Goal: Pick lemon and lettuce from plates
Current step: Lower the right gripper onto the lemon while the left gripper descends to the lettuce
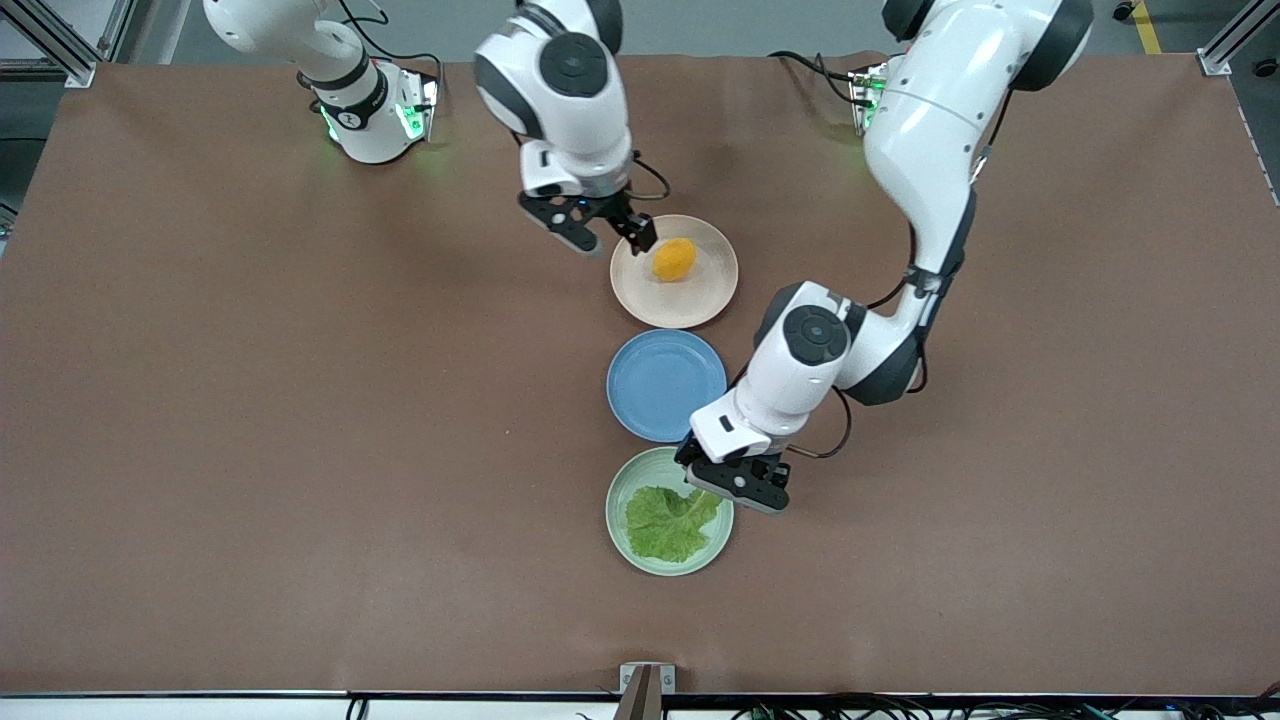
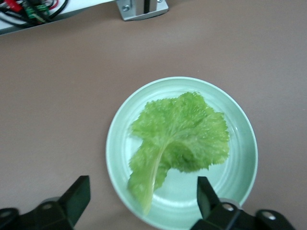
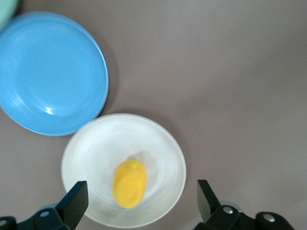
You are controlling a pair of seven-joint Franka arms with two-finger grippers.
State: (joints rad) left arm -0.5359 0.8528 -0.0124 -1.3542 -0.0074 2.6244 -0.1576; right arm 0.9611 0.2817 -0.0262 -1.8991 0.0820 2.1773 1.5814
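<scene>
Three plates stood in a row on the brown surface (image 1: 250, 400), running from the robots' bases toward the front camera: beige-pink plate (image 1: 700, 295) farthest, blue plate (image 1: 650, 400) in the middle, mint green plate (image 1: 622, 535) nearest.

Lemon (image 1: 673, 259) lay on the beige-pink plate, near its centre. Yellow-orange, oval, smooth; long axis ran obliquely across the plate, one end slightly narrowed. In the right wrist view the lemon (image 3: 129, 183) sat midway between the two fingers.

Lettuce (image 1: 670, 522) lay flat in the mint green plate. One crinkly green leaf with a pale rib; the left wrist view showed the lettuce (image 2: 180, 141) with its stem end pointing toward the gripper and the frilled blade fanned away from it.

Right gripper (image 1: 600, 235) hovered at the rim of the beige-pink plate, jaws spread wide, empty. Left gripper (image 1: 740, 488) hovered over the edge of the mint green plate, jaws spread wide, empty.
</scene>
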